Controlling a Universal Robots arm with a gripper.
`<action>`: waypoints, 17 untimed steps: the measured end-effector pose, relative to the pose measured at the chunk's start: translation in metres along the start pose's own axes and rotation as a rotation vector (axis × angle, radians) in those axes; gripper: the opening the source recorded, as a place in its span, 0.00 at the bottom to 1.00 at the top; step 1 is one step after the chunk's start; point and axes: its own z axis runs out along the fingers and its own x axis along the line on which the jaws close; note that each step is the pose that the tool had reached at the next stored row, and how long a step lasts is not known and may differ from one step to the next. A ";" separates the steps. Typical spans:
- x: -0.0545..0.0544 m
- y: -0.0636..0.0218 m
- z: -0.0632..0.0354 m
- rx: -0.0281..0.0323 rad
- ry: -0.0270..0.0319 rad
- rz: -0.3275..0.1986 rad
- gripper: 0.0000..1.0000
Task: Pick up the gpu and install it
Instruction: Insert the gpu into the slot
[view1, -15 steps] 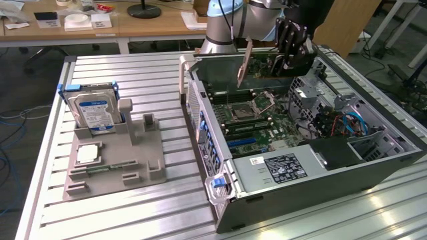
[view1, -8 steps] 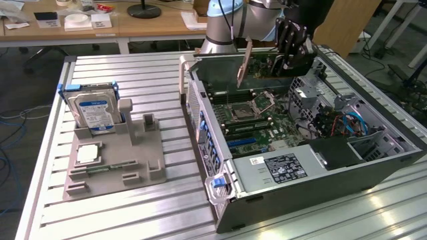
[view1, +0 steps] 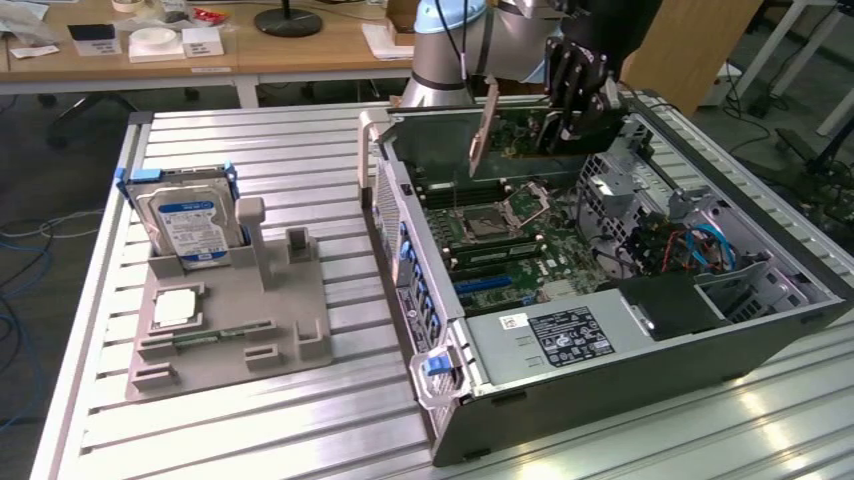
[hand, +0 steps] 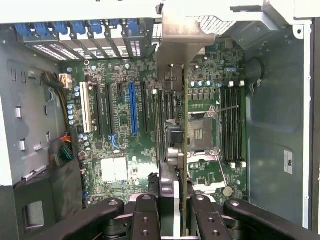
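Note:
The gpu (view1: 523, 138) is a thin dark card with a metal end bracket, hanging on edge above the far part of the open computer case (view1: 747, 345). My gripper (view1: 583, 100) is shut on its top edge. In the wrist view the gpu (hand: 183, 125) appears edge-on, running from my gripper (hand: 175, 202) up to its silver bracket by the case's rear wall. Beneath it lies the motherboard (hand: 120, 145), and the card hovers between the blue expansion slot (hand: 132, 107) and the CPU socket (hand: 202, 132), clear of the board.
A grey holder (view1: 267, 320) on the slatted table at the exterior view's left carries a blue-labelled hard drive (view1: 187, 225), a small chip (view1: 176, 308) and a green memory stick (view1: 203, 338). Inside the case sit the power supply (view1: 554, 335) and blue cables (view1: 701, 245).

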 end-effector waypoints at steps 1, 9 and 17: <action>0.000 0.0001 0.0005 -0.0007 -0.0003 -0.010 0.28; 0.001 0.0024 0.0120 -0.0052 -0.0034 -0.080 0.28; 0.002 0.0044 0.0260 -0.0054 -0.0039 -0.080 0.28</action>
